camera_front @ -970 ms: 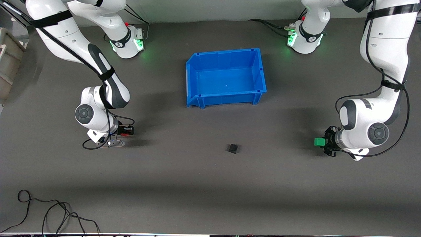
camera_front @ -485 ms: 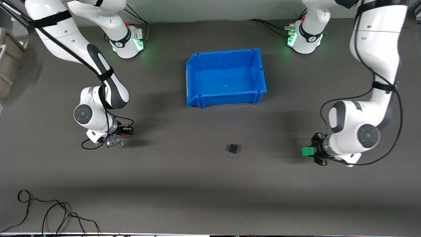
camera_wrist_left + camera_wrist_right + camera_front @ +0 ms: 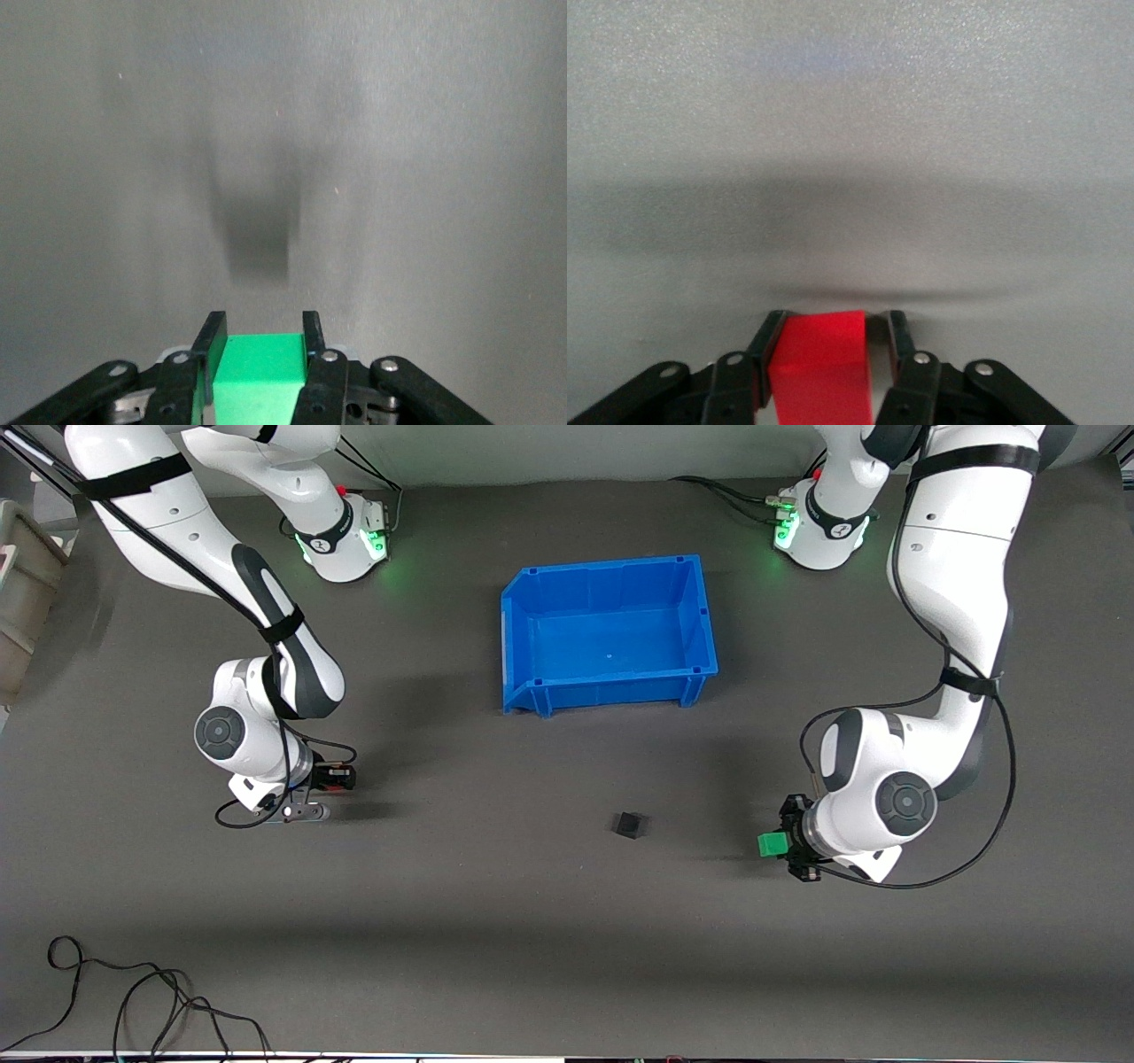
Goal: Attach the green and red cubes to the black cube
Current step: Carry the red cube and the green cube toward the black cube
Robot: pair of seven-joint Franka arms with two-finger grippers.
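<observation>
The black cube (image 3: 629, 825) sits alone on the dark table, nearer to the front camera than the blue bin. My left gripper (image 3: 781, 845) is shut on the green cube (image 3: 768, 844) and holds it low over the table, beside the black cube toward the left arm's end. The left wrist view shows the green cube (image 3: 257, 372) between the left gripper's (image 3: 261, 317) fingers. My right gripper (image 3: 347, 778) is open around the red cube (image 3: 337, 778), low over the table toward the right arm's end. The red cube (image 3: 822, 367) is between the right gripper's fingers in the right wrist view.
A blue bin (image 3: 611, 691) stands open in the middle of the table, farther from the front camera than the black cube. A black cable (image 3: 133, 1001) lies coiled at the table's front edge toward the right arm's end.
My left arm has carried the green cube toward the black cube and a little nearer to the front camera. My right gripper has shifted slightly around the red cube.
</observation>
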